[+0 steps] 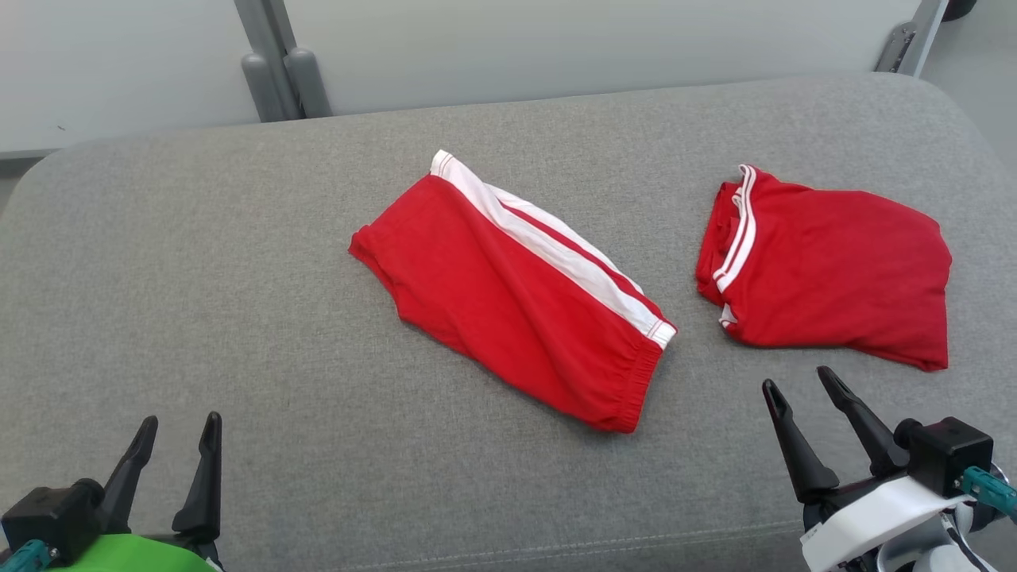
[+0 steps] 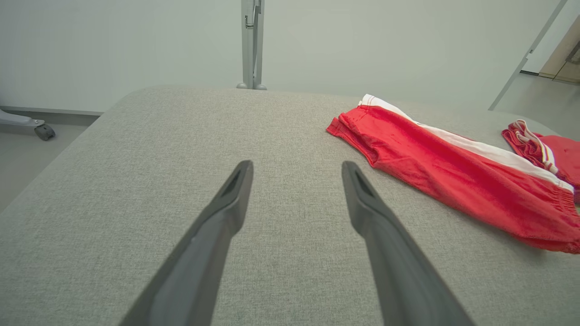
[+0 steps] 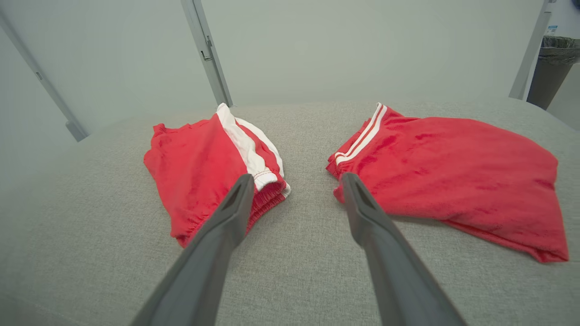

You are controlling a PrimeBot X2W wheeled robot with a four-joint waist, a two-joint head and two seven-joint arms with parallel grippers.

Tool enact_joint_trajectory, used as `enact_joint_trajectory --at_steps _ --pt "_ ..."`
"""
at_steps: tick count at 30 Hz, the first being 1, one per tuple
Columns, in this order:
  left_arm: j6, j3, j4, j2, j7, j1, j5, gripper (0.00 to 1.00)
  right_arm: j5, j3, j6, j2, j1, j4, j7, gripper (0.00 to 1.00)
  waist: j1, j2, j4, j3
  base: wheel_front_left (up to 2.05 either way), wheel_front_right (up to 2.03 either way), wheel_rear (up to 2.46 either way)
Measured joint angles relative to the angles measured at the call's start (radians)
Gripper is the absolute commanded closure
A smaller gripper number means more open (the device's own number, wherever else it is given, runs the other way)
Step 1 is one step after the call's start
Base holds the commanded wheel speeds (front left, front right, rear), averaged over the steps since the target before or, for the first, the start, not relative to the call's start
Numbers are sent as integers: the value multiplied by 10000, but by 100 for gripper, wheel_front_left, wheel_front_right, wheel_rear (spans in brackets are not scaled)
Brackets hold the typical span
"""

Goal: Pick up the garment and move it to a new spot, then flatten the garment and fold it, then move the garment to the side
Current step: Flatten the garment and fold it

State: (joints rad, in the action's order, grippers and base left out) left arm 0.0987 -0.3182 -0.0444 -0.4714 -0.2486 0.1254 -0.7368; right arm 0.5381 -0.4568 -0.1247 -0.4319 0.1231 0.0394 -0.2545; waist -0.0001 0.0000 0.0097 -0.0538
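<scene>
**Head view, near to far.** At 7 o'clock, the left gripper (image 1: 182, 418) hangs well above the grey upholstered cushion (image 1: 238, 278). Its two dark fingers are spread apart and nothing lies between them. At 5 o'clock, the right gripper (image 1: 797, 377) is posed the same way, fingers apart and empty, tips tilted toward 11 o'clock.

At the centre lie the red shorts (image 1: 493, 294), folded flat on the cushion. Their long axis runs from 11 o'clock to 5 o'clock. The elastic waistband is at the near end, and a white side stripe runs along the far edge. The shorts are well apart from the left gripper and near the right one, touching neither.

At 3 o'clock lies a second red garment (image 1: 834, 270), also folded. Its white-striped trim faces the shorts, and a strip of bare cushion separates the two.

Beyond the cushion's far edge, at 11 o'clock, grey posts (image 1: 286, 79) stand against a pale wall panel.

**Left wrist view.** The spread left gripper (image 2: 297, 164) is over bare cushion, with the shorts (image 2: 444, 167) at 2 o'clock.

**Right wrist view.** The right gripper (image 3: 297, 176) points at the gap between the shorts (image 3: 199, 181) at 10 o'clock and the second garment (image 3: 444, 167) at 2 o'clock.
</scene>
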Motion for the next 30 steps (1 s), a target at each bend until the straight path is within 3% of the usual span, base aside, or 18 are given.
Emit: enact_joint_trajectory --at_steps 9,17,22,30 --pt "35 198 -619 111 -2 197 153 0 190 -75 23 238 215 -52 2 0 0 0 -34 -133 0 0 0" --pt "75 77 -955 224 -2 194 224 0 1421 -433 631 1160 -297 -527 612 0 0 0 116 -583 0 0 0" --pt "73 -10 -1022 320 -2 182 293 0 2251 -464 805 1728 -616 -1055 1116 0 0 0 315 -784 0 0 0" --pt "69 -77 -1170 391 -2 175 433 0 2573 -439 986 1906 -1318 -1770 1603 0 0 0 565 -1090 0 0 0"
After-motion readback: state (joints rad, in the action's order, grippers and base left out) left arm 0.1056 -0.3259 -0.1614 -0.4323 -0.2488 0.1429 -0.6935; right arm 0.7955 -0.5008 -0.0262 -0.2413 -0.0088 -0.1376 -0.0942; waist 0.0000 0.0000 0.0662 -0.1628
